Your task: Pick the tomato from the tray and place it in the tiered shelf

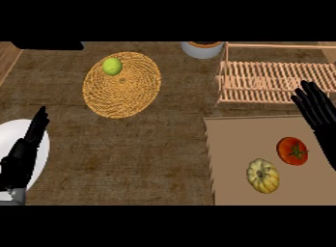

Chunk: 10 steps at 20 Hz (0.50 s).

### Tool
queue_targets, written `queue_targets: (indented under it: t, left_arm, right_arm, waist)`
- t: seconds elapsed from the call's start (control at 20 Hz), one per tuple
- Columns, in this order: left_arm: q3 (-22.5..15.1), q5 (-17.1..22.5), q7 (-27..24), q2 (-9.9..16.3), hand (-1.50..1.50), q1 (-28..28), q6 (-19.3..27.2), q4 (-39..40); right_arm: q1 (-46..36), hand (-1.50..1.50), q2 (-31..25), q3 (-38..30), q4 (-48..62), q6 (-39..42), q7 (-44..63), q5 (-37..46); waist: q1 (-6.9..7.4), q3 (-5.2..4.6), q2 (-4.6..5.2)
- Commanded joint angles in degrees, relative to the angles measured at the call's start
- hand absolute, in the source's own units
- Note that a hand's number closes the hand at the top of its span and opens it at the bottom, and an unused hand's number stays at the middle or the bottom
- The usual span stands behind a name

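A red tomato (pixel 292 150) with a green stem lies on the tan tray (pixel 231 144) at the lower right. Close to its left, a bit nearer, sits a pale yellow squash (pixel 263 175). The wooden tiered shelf (pixel 278 81) stands just behind the tray, at the upper right. My right hand (pixel 329 126) hovers along the tray's right side with straight fingers pointing away from me, a little right of the tomato and not touching it. At the lower left my left hand (pixel 22 155) rests open, fingers up, over a white plate (pixel 0 140).
A round woven mat (pixel 122 91) lies at the centre back with a green lime (pixel 112 66) on its far part. Behind the shelf's left end a grey pot (pixel 202 48) shows at the top. A wooden strip (pixel 0 62) borders the brown counter at the left.
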Motion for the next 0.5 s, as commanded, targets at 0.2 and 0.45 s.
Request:
queue_targets:
  t: [0.2,0.45]
  left_arm:
    - [2.92,7.51,8.92,-4.26,0.00,5.17,-0.05,2.70]
    - [2.61,12.54,13.99,-7.18,0.00,4.76,-2.82,3.61]
  right_arm:
    - [9.93,1.50,0.53,-19.72,1.22,-22.73,-8.45,7.69]
    - [20.63,1.50,10.77,-25.24,12.23,-36.77,-5.27,7.59]
  waist:
    - [-9.61,0.18,-1.66]
    - [-8.55,0.37,-0.30]
